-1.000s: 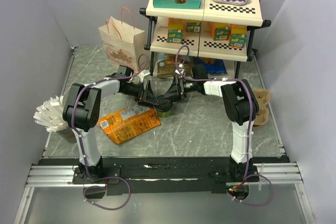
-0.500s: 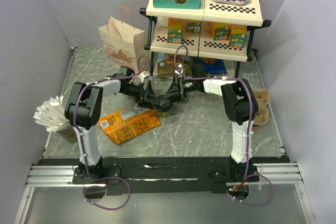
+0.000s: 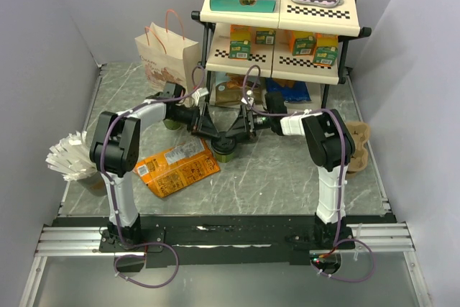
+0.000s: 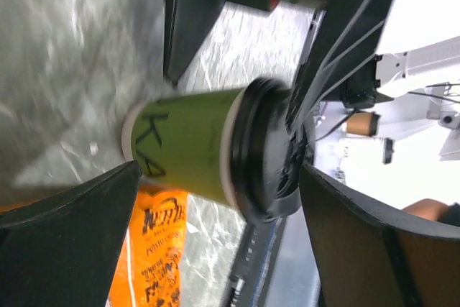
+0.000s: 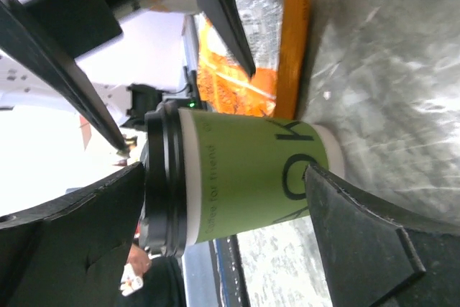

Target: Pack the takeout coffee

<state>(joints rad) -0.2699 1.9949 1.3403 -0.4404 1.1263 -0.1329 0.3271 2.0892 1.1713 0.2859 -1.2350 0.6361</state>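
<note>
Left pincer (image 4: pixel 219 170): apart, takeout coffee (image 4: pixel 208 152) just ahead of its fingers
Right pincer (image 5: pixel 224 170): apart, same cup just ahead
Changed: left arm shifted slightly; coffee unmoved on bench (image 3: pixel 273 170), ungrasped

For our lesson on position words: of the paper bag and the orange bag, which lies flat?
The orange snack bag lies flat on the table; the paper bag with pink handles stands upright beside the shelf.

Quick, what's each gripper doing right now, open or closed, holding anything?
Left gripper: open, holding nothing; the takeout coffee stands just ahead of it.
Right gripper: open, holding nothing; faces the same cup.
</note>
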